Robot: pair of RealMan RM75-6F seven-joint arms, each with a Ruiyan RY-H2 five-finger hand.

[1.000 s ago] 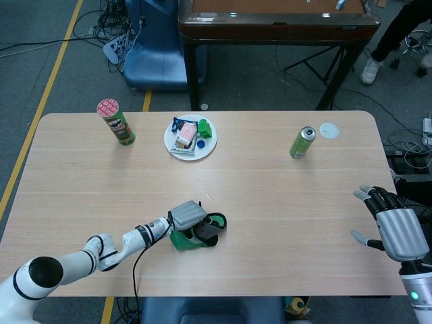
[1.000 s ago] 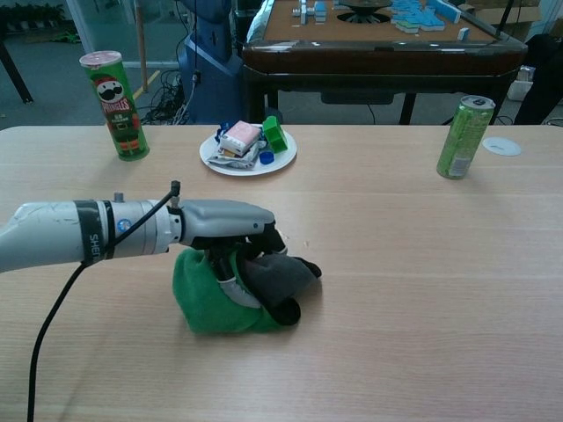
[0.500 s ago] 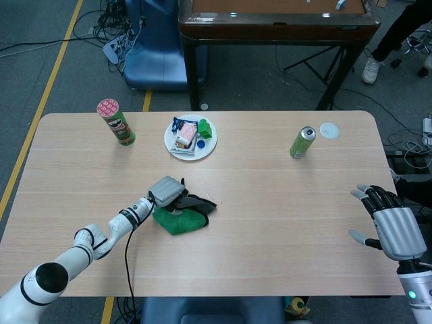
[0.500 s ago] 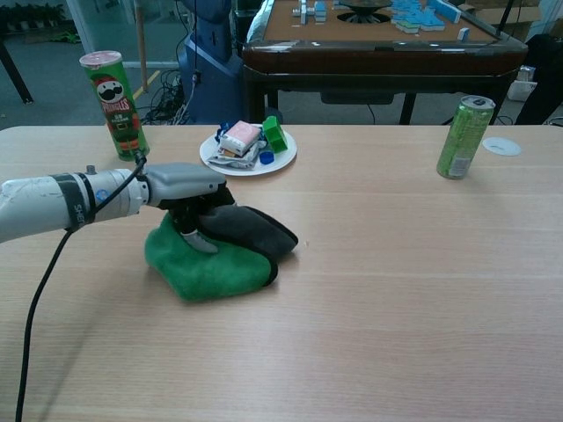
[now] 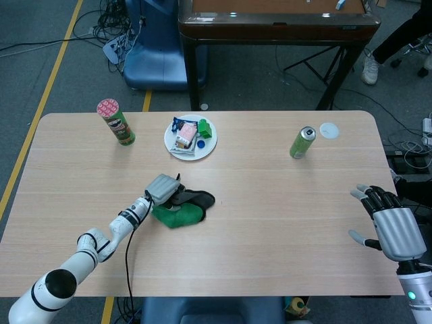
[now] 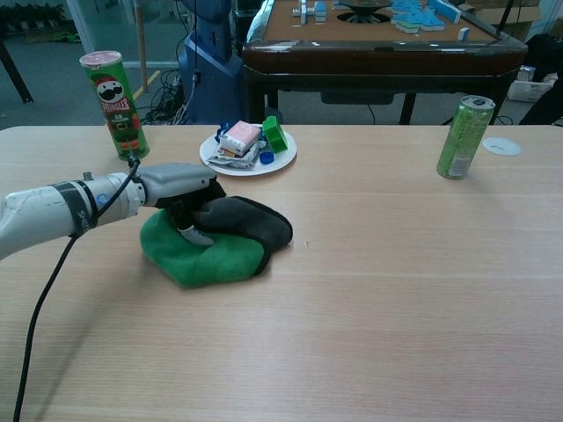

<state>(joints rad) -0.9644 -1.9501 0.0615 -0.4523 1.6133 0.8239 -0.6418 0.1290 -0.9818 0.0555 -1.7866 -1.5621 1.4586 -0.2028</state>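
Currently the left hand (image 6: 180,186) is pressing down on a green cloth (image 6: 202,255) with its fingers curled into the fabric, gripping it against the tabletop (image 6: 396,290). A dark grey patch of the same bundle is lying folded over the cloth's top at about 3 o'clock from the hand. In the head view the left hand (image 5: 164,187) is sitting on the cloth (image 5: 177,214) a little left of the tabletop's middle, with the white forearm running away toward 7 o'clock.

At 12 o'clock from the cloth, well apart from it, a white plate (image 6: 283,159) is carrying small packets and a green block. A tall green chips can (image 6: 114,105) is standing upright at about 10 o'clock from the cloth, near the far left edge. A green drink can (image 6: 464,137) is standing upright far off toward 2 o'clock, and a small white disc (image 6: 501,146) is lying just beside it on the right.

The right hand (image 5: 391,226) is showing only in the head view, hovering at the tabletop's right edge, at 3 o'clock from the cloth and well apart from it. Its fingers are spreading apart and holding nothing, with the back of the hand facing the camera.
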